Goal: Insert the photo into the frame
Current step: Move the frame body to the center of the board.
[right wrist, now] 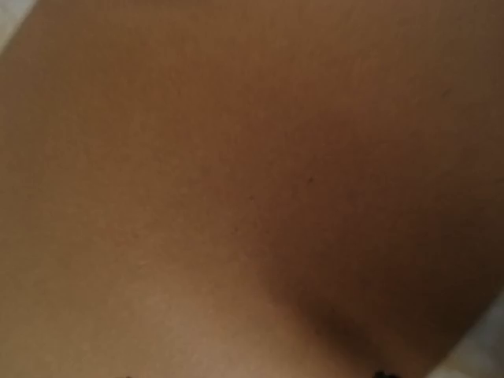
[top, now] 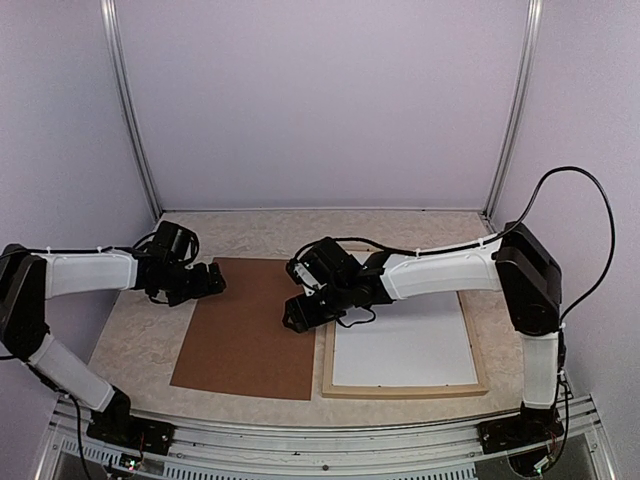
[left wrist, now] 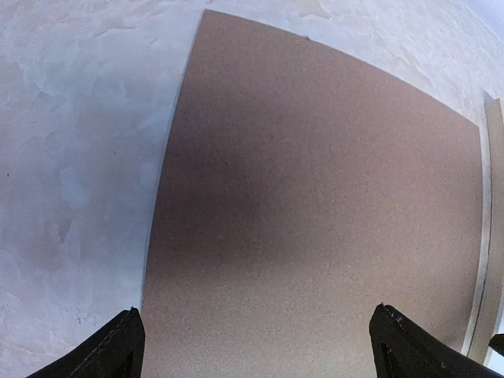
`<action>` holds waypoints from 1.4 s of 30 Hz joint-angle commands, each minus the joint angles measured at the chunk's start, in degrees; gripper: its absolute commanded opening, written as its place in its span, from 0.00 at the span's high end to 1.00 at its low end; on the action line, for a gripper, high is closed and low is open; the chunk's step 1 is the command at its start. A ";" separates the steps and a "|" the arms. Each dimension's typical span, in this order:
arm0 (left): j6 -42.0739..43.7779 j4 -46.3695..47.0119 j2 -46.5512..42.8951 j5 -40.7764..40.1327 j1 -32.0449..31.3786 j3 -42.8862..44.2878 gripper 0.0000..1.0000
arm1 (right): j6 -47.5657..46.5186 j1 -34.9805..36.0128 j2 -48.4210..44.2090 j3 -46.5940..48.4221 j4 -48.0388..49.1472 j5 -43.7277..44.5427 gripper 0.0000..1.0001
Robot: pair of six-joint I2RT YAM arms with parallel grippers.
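Top view: your right gripper (top: pixel 296 318) sits low at the right edge of the brown backing board (top: pixel 245 330), just beside the frame (top: pixel 410 390). You cannot tell how wide its jaws stand. Only this view shows what looks to be the photo (top: pixel 405 350), white side up, lying inside the frame. The board likely goes on next, which calls for a hold on its thin edge.

Left wrist: your left gripper (left wrist: pixel 256 315) hangs wide and empty above the board.

Right wrist: only blurred brown.
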 commanded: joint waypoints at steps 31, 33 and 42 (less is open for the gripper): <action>-2.30 4.70 -1.39 -4.44 1.48 -7.83 0.01 | 3.04 -3.12 8.40 7.62 -16.43 6.09 0.35; -2.39 5.10 -1.00 -3.14 1.53 -8.26 0.02 | 4.33 -3.05 8.94 7.05 -13.83 4.83 0.35; -1.87 6.60 1.46 1.96 1.94 -9.25 0.07 | 10.33 -2.95 9.61 2.63 -5.39 1.31 0.35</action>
